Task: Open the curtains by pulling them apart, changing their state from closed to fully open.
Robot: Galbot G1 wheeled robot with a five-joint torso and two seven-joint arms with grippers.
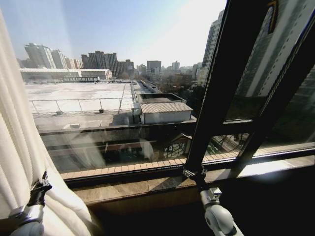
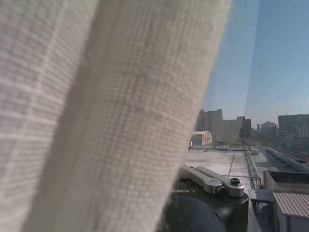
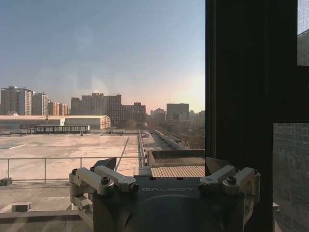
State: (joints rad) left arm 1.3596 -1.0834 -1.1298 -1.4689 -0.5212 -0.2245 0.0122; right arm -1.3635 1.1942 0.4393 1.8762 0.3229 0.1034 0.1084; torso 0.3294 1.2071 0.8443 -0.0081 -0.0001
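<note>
— Fabric first: is the left hand actually pinching the curtain?

— It is against the folds at the sill's left end, but cloth covers the fingertips in the left wrist view and the head view doesn't settle it, so I cannot tell. My guess is it is moving fast to draw the panel aside to the left.

— And the right hand?

— Up near the sill, at the foot of the dark window frame. The right wrist view shows its fingers spread, with nothing between them.

— Where's the other panel?

— Past the frame somewhere, I'd judge. The glass in the middle is bare, showing rooftops.
</note>
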